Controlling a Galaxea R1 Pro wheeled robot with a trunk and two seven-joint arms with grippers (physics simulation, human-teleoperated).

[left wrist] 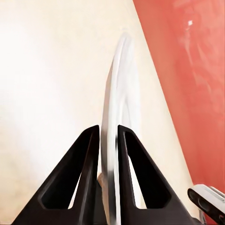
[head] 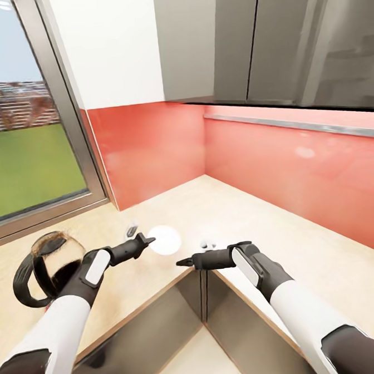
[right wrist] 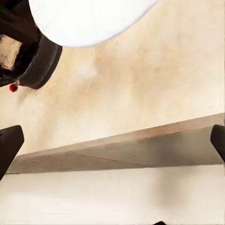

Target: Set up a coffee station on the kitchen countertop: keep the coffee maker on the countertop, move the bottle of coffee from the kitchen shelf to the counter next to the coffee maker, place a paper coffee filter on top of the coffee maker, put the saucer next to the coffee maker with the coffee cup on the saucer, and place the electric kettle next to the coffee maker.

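Note:
My left gripper (head: 148, 241) is shut on the rim of the saucer (head: 165, 239), a small plain white plate held over the inner corner of the kitchen countertop (head: 227, 206). In the left wrist view the saucer (left wrist: 117, 108) shows edge-on, pinched between the black fingers (left wrist: 91, 159) of the left gripper (left wrist: 108, 129). The electric kettle (head: 50, 269), dark glass with a black loop handle, stands on the countertop beside my left forearm. My right gripper (head: 180, 262) hovers open and holds nothing, just right of the saucer above the counter's front edge. In the right wrist view, the saucer (right wrist: 89, 18) and kettle base (right wrist: 40, 63) lie ahead of the right gripper (right wrist: 112, 140).
The countertop wraps an L-shaped corner with a red backsplash (head: 150, 145) behind. Grey wall cabinets (head: 266, 36) hang above at the right, and a large window (head: 23, 154) is at the left. Grey cabinet fronts (head: 179, 316) and pale floor lie below my arms.

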